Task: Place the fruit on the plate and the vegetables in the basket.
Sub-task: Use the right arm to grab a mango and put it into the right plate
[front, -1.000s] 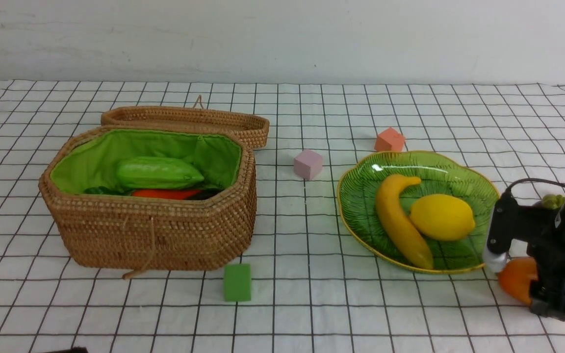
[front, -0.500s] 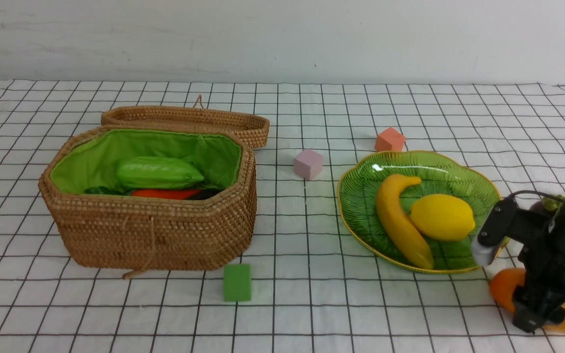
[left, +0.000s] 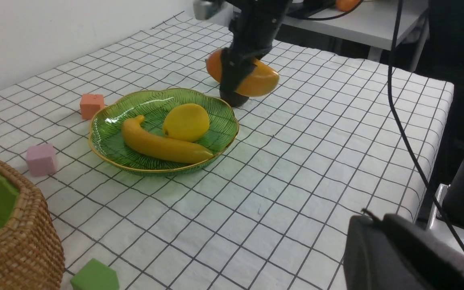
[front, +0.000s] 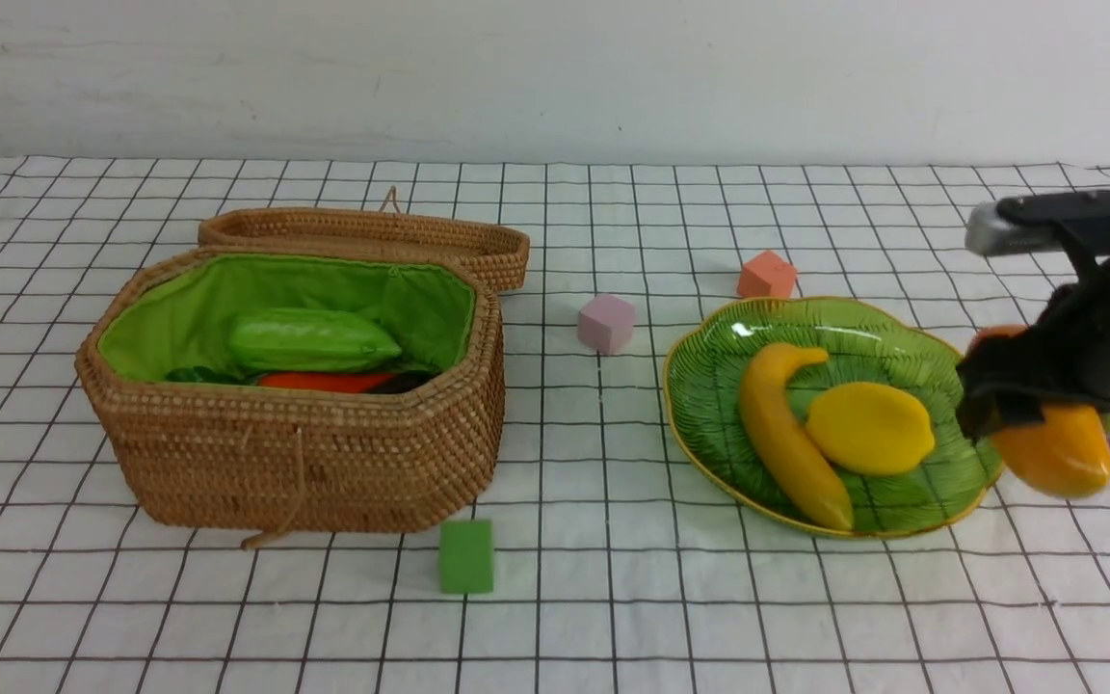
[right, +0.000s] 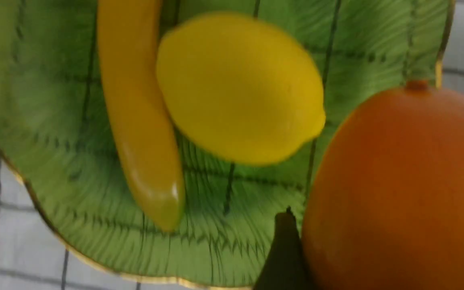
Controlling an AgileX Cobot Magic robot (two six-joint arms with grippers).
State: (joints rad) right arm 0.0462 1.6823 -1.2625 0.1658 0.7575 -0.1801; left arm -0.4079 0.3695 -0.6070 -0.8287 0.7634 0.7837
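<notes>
Mango [front: 1061, 455] held in right tool [front: 1017, 413], clear of tabletop [front: 613, 578]; plate [front: 709, 414] lies just left of tool, free spot beside lemon [front: 868, 427].

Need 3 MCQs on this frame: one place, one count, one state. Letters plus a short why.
1. Where is the pink foam cube?
A) inside the woven wicker basket
B) on the checked cloth, between that basket and the green leaf-shaped glass plate
C) on the plate

2. How many toy fruits lie on the plate?
A) one
B) two
C) four

3. The orange mango-like fruit is:
A) lying in the basket
B) resting on the plate
C) gripped by the right gripper, off the table

Answers:
1 B: it sits on the cloth in the gap between them.
2 B: only the long yellow banana and the yellow lemon lie there.
3 C: the jaws clasp it in the air at the plate's edge.
</notes>
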